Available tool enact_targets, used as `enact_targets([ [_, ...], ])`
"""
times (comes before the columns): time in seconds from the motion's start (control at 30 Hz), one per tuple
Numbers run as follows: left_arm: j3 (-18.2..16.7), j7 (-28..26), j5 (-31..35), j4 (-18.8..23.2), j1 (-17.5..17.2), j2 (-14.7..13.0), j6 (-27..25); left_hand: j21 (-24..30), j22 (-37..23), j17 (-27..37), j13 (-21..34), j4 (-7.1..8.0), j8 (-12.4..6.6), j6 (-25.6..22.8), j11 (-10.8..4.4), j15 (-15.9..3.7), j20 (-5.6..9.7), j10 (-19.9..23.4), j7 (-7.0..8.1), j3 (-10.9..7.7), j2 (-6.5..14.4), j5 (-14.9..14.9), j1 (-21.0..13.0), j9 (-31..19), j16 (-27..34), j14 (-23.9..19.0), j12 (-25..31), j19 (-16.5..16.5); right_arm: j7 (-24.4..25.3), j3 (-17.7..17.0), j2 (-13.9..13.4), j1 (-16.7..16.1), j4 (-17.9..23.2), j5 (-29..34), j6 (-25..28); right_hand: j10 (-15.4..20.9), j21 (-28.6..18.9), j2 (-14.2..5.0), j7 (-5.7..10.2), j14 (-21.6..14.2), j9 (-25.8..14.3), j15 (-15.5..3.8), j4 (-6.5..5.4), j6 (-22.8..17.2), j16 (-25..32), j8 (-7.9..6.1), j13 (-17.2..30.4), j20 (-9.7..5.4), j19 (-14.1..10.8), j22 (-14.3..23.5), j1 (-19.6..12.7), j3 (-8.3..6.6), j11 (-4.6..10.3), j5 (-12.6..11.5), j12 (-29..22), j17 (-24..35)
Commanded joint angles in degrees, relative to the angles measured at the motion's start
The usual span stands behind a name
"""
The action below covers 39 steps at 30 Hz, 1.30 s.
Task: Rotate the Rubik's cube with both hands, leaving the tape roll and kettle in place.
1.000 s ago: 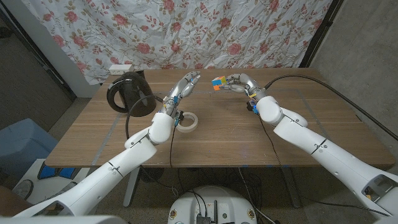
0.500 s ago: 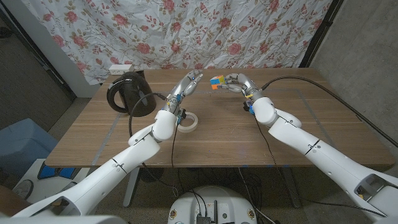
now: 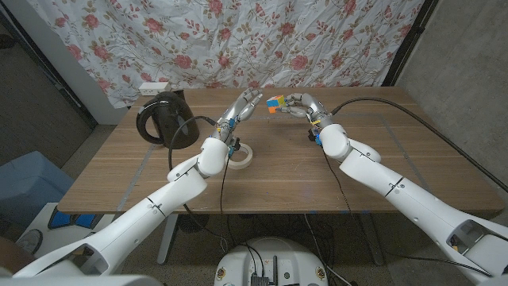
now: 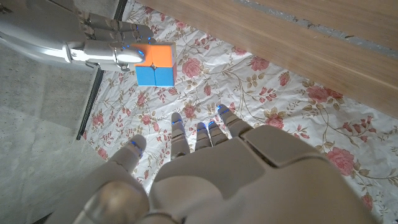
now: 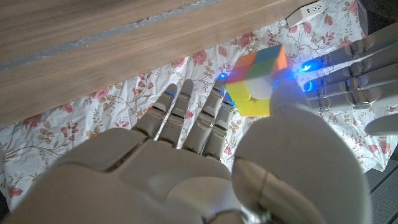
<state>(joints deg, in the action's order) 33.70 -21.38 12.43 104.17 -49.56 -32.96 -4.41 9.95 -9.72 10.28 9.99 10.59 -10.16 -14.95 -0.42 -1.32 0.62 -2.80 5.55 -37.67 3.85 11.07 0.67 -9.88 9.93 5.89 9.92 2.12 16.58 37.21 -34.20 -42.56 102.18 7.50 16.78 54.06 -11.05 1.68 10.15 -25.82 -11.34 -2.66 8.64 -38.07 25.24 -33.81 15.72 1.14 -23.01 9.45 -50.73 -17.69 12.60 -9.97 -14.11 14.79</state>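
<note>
While our right hand (image 3: 300, 104) grasps the Rubik's cube (image 3: 275, 104) above the wooden table (image 3: 278, 167), our left hand (image 3: 240, 106) hovers released beside it.

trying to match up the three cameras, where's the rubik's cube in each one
Head view: the Rubik's cube is held above the table's far middle by the right hand.
Left wrist view: the cube is upper left, gripped by the right hand.
Right wrist view: the cube is upper right of centre.
Shared landmark: the floral curtain behind the table.
</note>
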Motion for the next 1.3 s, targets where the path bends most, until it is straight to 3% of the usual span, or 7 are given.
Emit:
enact_targets([
  [0.03,0.7,2.7,-1.9,-0.4,1.3,-0.1,-0.6,0.1,-0.3,0.4,0.2,0.2,0.12,0.3,-0.17,0.42,-0.08,-1.9,0.52,0.82,4.3,0.3,0.3,0.1,-0.1,1.7,-0.1,-1.6,0.2,0.4,0.2,0.4,-0.7,0.6,-1.0,0.7,0.2,-1.38,2.48,-0.4,-0.1,-7.63,0.11,-3.2,0.3,-0.11,0.3,0.12,-0.1,0.2,-0.3,0.05,-0.06,-0.4,-0.5,0.1],
  [0.57,2.0,5.8,-3.5,-2.8,4.2,0.0,0.5,0.3,-0.4,0.5,0.2,0.53,-0.26,-0.7,0.22,0.61,-0.34,-3.4,-0.41,2.06,4.7,0.4,0.5,0.0,0.1,3.6,0.3,-3.6,0.8,0.5,0.7,0.7,-1.4,1.3,-1.8,1.1,0.2,-1.57,2.49,-0.7,0.0,-7.72,0.23,-3.7,0.6,-0.09,0.5,0.05,-0.1,0.2,-0.6,0.1,-0.05,-0.4,-0.5,0.2],
  [1.3,2.6,5.4,-3.5,-2.7,4.0,0.3,0.4,0.7,-0.4,0.5,0.2,0.59,-0.45,-1.9,0.4,0.41,-0.4,-3.2,-0.7,2.81,5.2,0.5,0.5,0.0,0.5,3.4,0.8,-3.7,1.3,0.7,2.0,1.7,-3.5,1.2,-1.6,1.3,0.2,-1.65,2.51,-0.6,0.1,-7.65,0.25,-3.9,0.8,0.11,0.6,0.08,0.0,0.2,-0.8,0.31,-0.07,-0.4,-0.3,0.3],
])
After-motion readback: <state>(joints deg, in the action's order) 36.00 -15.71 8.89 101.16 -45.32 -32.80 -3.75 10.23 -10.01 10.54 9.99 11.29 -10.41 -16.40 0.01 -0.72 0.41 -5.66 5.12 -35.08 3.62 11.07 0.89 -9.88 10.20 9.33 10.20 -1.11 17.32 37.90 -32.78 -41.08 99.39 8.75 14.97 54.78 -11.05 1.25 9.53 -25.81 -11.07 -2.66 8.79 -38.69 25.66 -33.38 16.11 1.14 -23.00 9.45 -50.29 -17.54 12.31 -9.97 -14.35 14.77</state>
